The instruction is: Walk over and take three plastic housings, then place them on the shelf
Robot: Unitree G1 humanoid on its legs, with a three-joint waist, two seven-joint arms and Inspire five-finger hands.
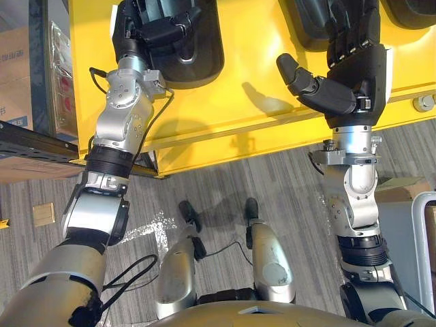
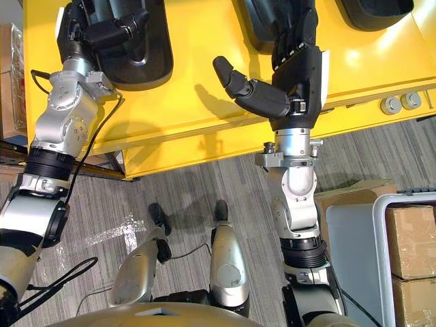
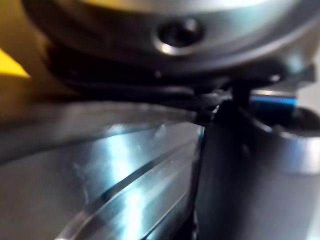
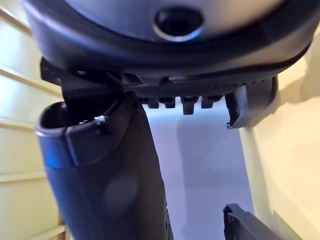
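The left robot hand (image 1: 153, 30) is open at the edge of a black plastic housing (image 1: 201, 61) on the yellow bench (image 1: 231, 102). The right robot hand (image 1: 357, 68) is open. Its straight fingers hover above a second housing (image 1: 312, 27), and its thumb sticks out sideways.

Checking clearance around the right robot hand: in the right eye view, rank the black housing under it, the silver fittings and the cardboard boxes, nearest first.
1. black housing, beneath the right robot hand.
2. silver fittings, near the yellow surface edge, to its right.
3. cardboard boxes, far lower right.
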